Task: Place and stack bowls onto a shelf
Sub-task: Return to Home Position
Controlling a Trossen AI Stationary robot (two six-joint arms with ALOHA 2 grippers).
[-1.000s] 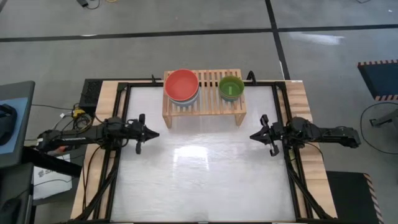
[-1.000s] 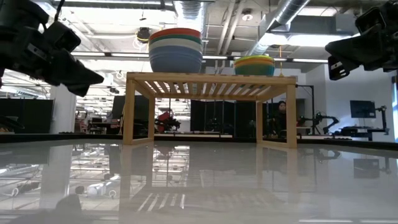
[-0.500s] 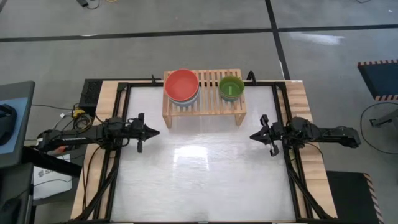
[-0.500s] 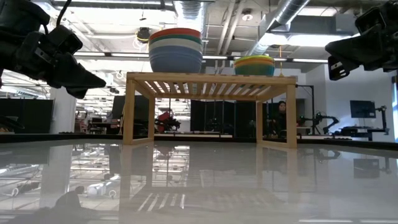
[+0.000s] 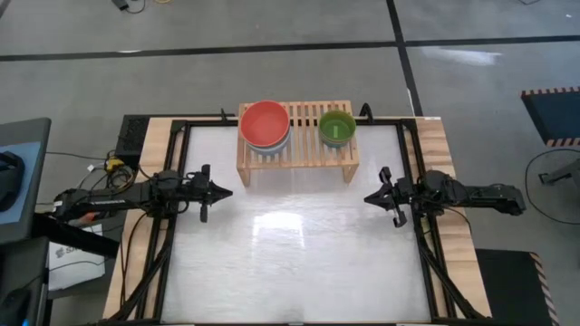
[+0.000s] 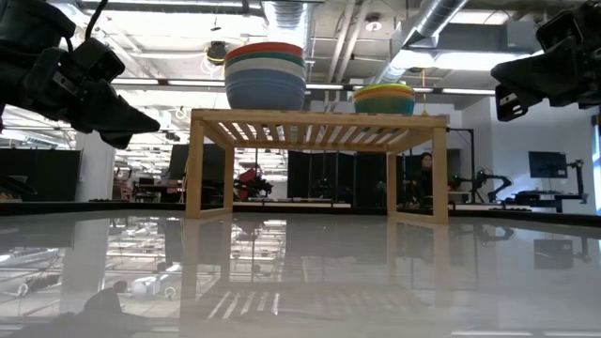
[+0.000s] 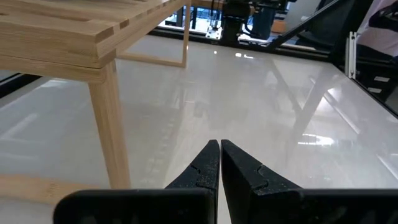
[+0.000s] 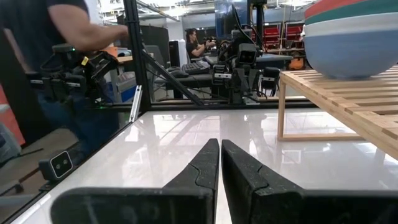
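The light-wood shelf [image 5: 297, 145] stands at the table's far side on its open side frames. Two stacks of nested bowls rest on its slats. The larger stack [image 5: 265, 124] has a red-orange bowl on top and a slate blue one at the bottom [image 6: 266, 92]. The smaller stack [image 5: 337, 128] shows lime green on top. My left gripper [image 5: 227, 192] is shut and hovers left of the shelf and nearer than it, pointing right. My right gripper [image 5: 367, 198] is shut and hovers right of the shelf, pointing left. Both are empty and well above the table [image 6: 141, 120] [image 6: 498, 94].
The white tabletop [image 5: 290, 254] stretches bare between the two grippers and toward the near edge. A black frame rail [image 5: 181, 136] runs round the table. In the right wrist view a person [image 8: 56, 68] stands beyond the table's left side.
My left gripper has dipped slightly, its tip a little lower in the low view, and has since held still. The bowls and the shelf have not moved.
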